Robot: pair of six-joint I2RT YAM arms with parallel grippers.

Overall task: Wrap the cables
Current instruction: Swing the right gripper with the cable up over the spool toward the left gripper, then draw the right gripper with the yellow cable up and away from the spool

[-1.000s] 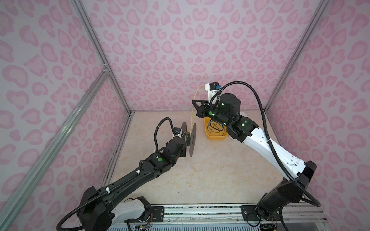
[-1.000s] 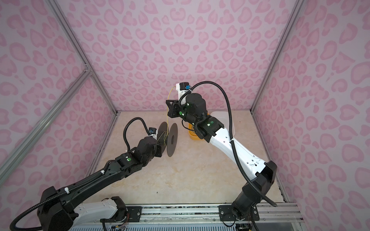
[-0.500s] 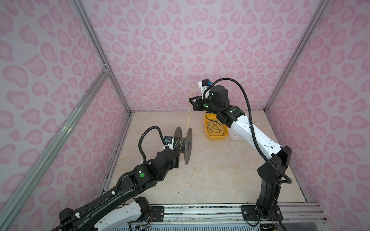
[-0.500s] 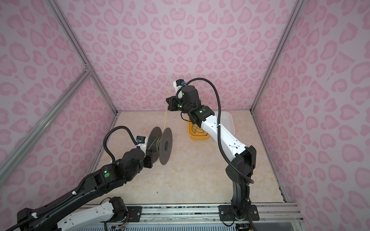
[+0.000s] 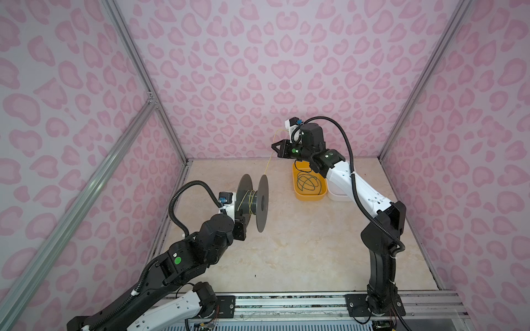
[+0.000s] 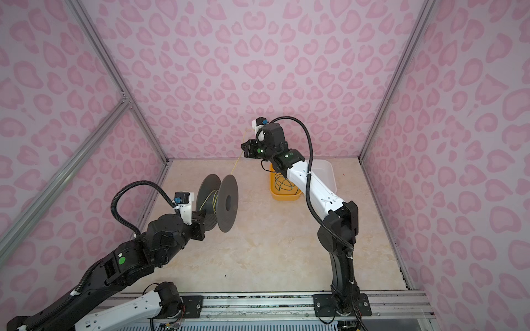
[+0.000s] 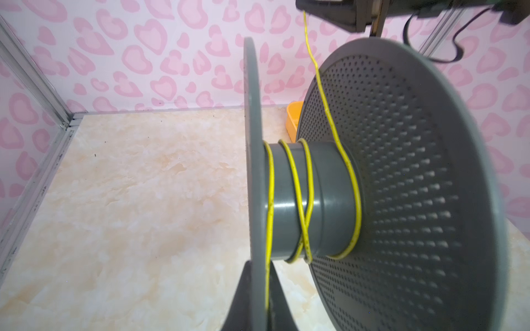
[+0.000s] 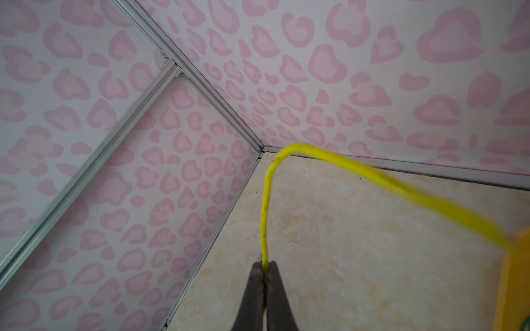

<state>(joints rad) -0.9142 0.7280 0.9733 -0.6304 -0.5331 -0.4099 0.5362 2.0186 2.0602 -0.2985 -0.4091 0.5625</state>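
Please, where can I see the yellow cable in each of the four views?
In a top view: yellow cable runs from the right gripper down to the grey spool.
In a top view: same strand, near the centre.
Left wrist: wound around the spool's hub.
Right wrist: pinched in the gripper, arching away.
Shared landmark: orange bin.

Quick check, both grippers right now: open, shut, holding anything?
Left gripper: closed, gripping the flange of the grey spool.
Right gripper: closed, pinching the yellow cable.
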